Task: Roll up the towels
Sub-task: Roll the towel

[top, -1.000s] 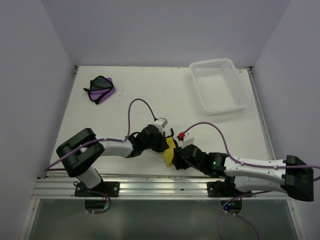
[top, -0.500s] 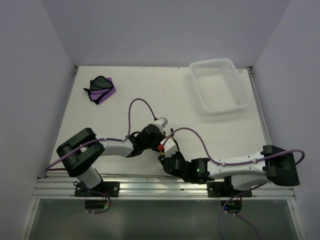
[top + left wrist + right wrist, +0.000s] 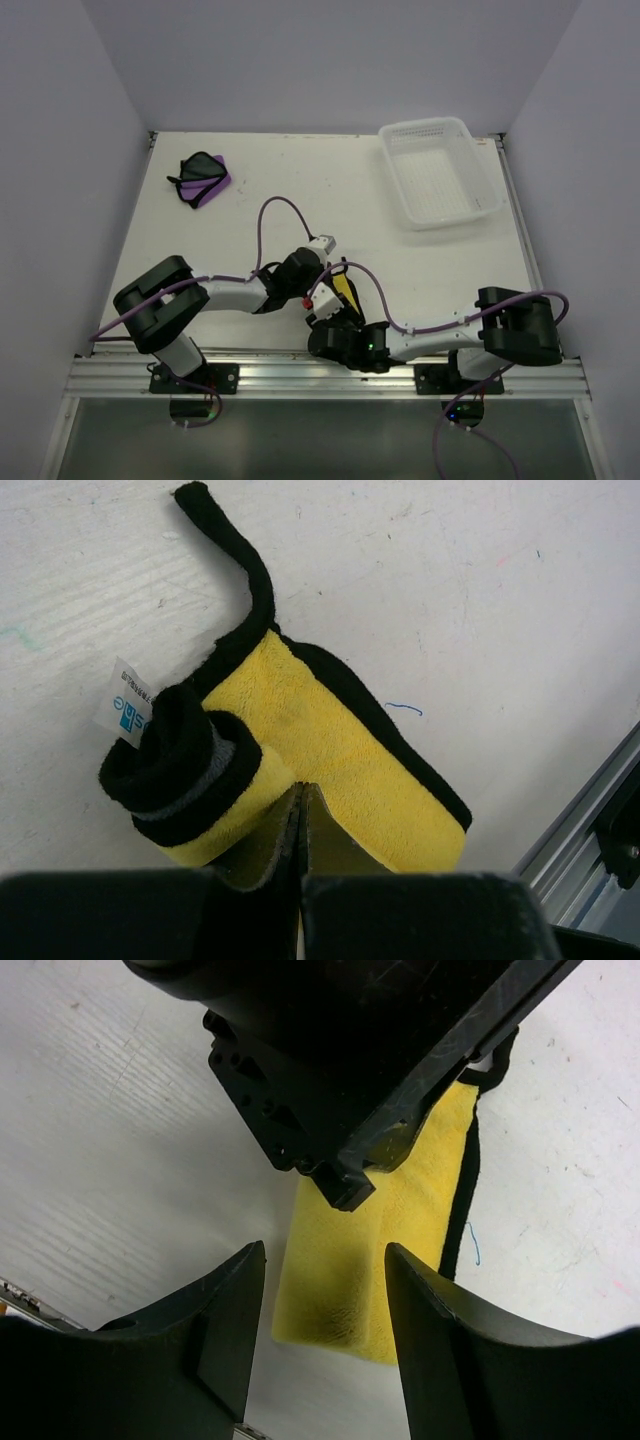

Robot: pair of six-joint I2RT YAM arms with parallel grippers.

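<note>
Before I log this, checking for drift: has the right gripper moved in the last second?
Yes. The right gripper swung left, farther from the basket.

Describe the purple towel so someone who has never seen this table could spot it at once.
On the white table, look to the far left corner, across from the white basket at the far right. The purple towel lies there alone. It is purple with black edging, while the yellow towel sits at the near edge.
</note>
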